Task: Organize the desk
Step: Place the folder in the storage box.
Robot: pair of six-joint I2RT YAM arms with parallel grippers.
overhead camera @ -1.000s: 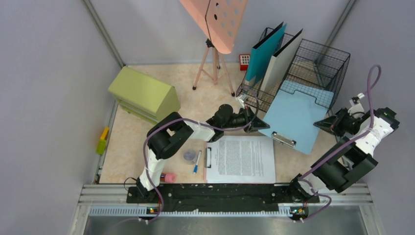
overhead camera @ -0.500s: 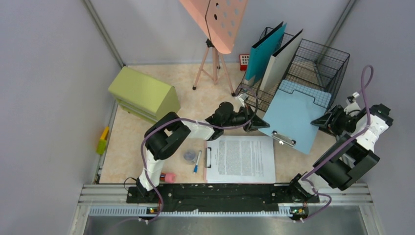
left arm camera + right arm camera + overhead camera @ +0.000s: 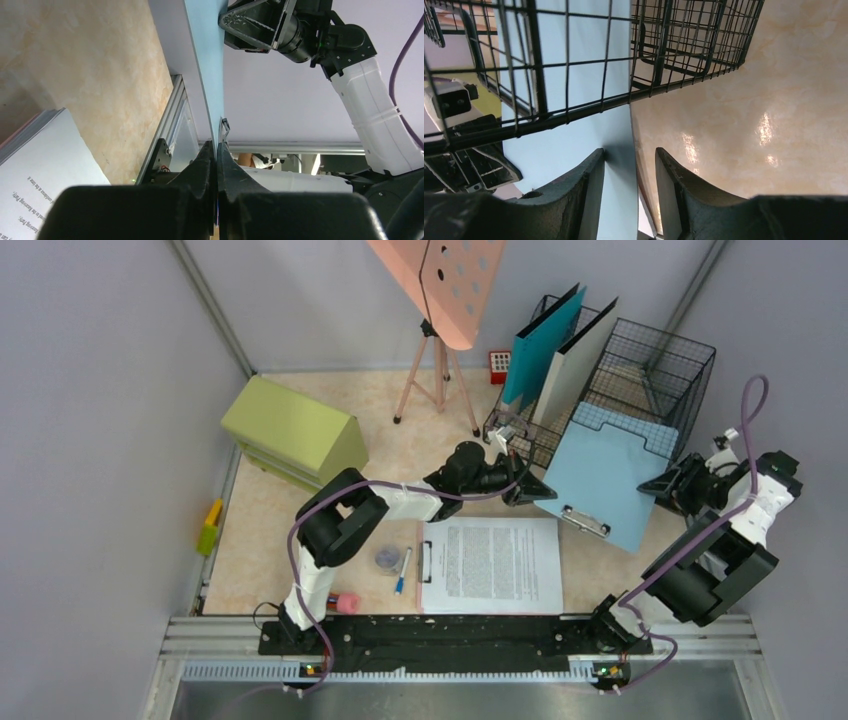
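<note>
A light blue clipboard (image 3: 605,475) leans tilted against the front of the black wire basket (image 3: 650,365) on the beige marbled desk (image 3: 400,440). My left gripper (image 3: 528,490) is shut on its left edge; in the left wrist view the fingertips (image 3: 216,150) pinch the thin blue board (image 3: 207,60). My right gripper (image 3: 655,485) stands open astride the board's right edge. The right wrist view shows one finger (image 3: 591,170) against the blue face (image 3: 569,145) and the other apart from it, over the desk (image 3: 749,100).
A clipboard with a printed sheet (image 3: 492,565) lies near the front, beside a pen (image 3: 402,570) and a small round lid (image 3: 387,558). A green cabinet (image 3: 292,432) stands at the left and a pink stand on a tripod (image 3: 438,360) at the back. Teal and white folders (image 3: 545,345) stand in the basket.
My right gripper has opened off the blue clipboard's right edge and drawn back a little. The left gripper has shut fully on the left edge.
</note>
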